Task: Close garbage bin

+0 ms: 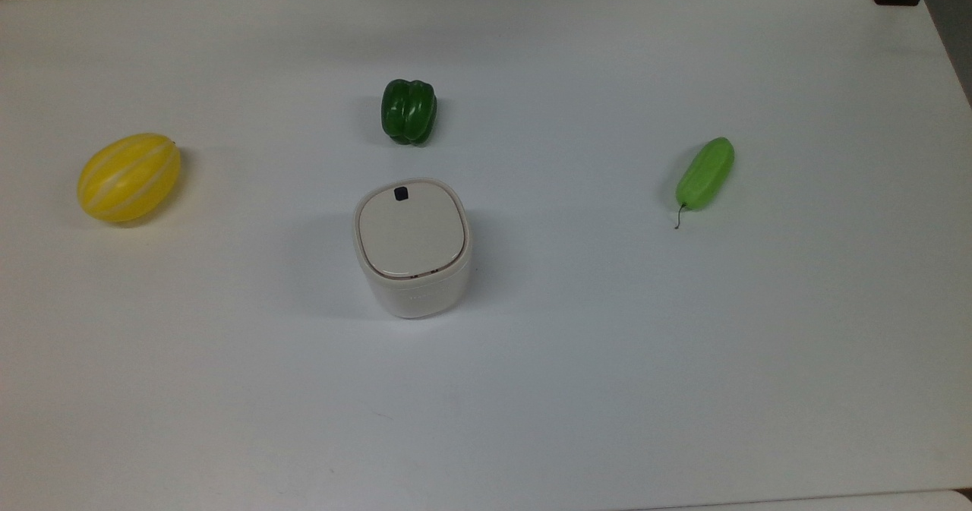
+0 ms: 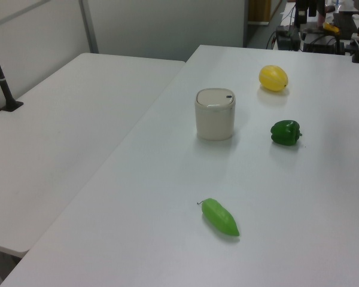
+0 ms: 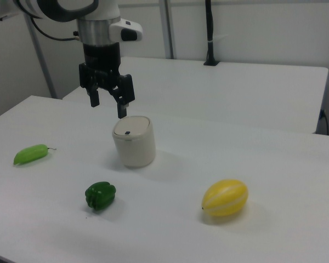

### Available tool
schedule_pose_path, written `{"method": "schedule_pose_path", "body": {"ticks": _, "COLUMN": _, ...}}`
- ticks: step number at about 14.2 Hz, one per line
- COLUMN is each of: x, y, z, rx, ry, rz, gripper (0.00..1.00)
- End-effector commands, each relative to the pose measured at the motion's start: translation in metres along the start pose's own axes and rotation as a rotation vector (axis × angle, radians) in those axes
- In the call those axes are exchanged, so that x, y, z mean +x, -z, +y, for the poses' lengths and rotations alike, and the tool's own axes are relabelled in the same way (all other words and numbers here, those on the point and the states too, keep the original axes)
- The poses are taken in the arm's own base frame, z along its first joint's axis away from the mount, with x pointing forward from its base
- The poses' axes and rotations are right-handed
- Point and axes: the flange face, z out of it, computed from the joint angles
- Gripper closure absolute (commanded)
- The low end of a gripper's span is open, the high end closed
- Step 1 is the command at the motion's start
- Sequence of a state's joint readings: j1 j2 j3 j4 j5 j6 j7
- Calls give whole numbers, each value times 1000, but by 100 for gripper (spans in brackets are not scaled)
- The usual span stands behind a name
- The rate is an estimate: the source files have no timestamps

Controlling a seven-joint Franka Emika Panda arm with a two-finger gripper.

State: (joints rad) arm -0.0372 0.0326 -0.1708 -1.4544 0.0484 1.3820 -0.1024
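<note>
Garbage bin mid-table, lid flat/closed. Gripper hung w/ fingers spread wide, holding nothing. Green pepper at bin's 12 o'clock, top view.

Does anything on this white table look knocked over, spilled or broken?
Nothing stands out. The small white plastic bin stands upright with its flat beige lid sitting level. The yellow striped melon, dark green bell pepper and light green pod-shaped vegetable lie apart, intact. The gripper hangs open, holding nothing.
</note>
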Motion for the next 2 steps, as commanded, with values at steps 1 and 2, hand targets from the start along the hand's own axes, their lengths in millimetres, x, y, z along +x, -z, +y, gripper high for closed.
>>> {"method": "schedule_pose_path", "body": {"ticks": 1, "x": -3, "y": 5, "z": 0, "rx": 10, "ry": -18, "rz": 15, "gripper": 0}}
{"method": "schedule_pose_path", "body": {"ticks": 2, "x": -3, "y": 5, "z": 0, "rx": 10, "ry": -18, "rz": 17, "gripper": 0}}
